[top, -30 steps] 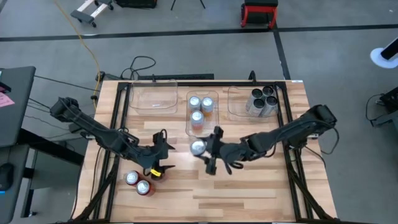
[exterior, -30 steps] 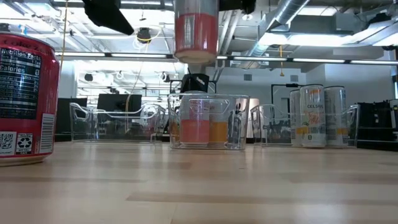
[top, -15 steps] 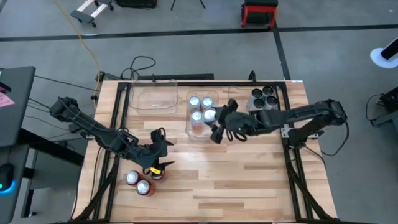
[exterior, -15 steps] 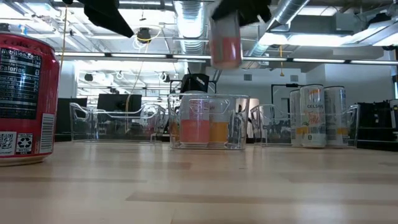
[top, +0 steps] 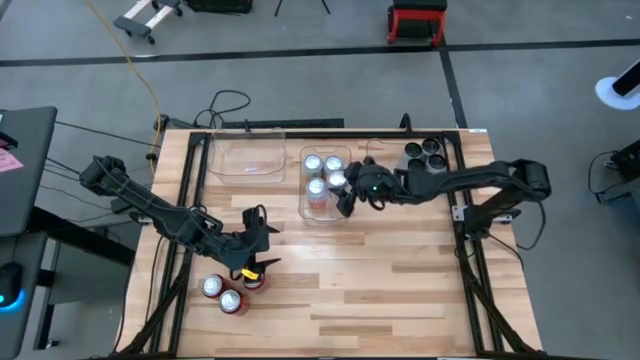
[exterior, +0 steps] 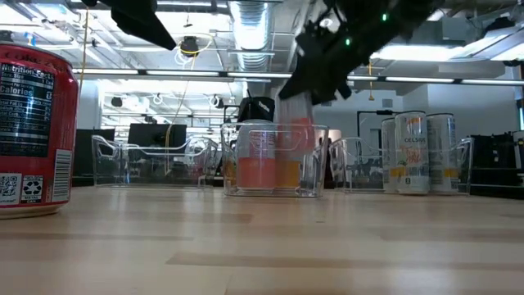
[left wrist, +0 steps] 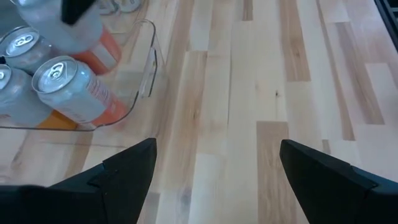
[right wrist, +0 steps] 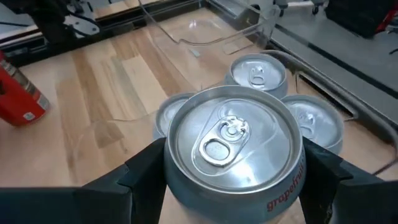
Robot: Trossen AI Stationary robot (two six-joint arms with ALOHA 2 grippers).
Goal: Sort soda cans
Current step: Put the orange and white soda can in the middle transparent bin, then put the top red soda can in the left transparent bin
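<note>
On the L side of the high view, your left gripper [top: 262, 240] is hovering over the wooden table [top: 400, 290] w/ fingers spread wide and nothing between them; the left wrist view is showing bare planks past both fingers. Just below it, three red cans [top: 229, 293] are standing together near the table's front-left, and one of them is filling the L edge of the low view [exterior: 33, 131]. Behind, along the far edge, the left clear bin [top: 247, 155] is sitting w/ no cans showing in it. Moving to centre, the middle clear bin [top: 325, 205] is holding three silver-topped cans w/ orange-pink bodies [top: 313, 164]. Your right gripper [top: 341, 188] is reaching over that bin, fingers partway open and clamped on a fourth grapefruit can [right wrist: 233, 146], which is hanging above the other three inside the bin's walls; whether it's touching the bin floor, can't tell. Further R, the right clear bin [top: 375, 170] is carrying four dark-topped cans [top: 424, 155] packed in a cluster; in the low view these are reading as tall light-bodied CELSIUS cans [exterior: 413, 152].
</note>
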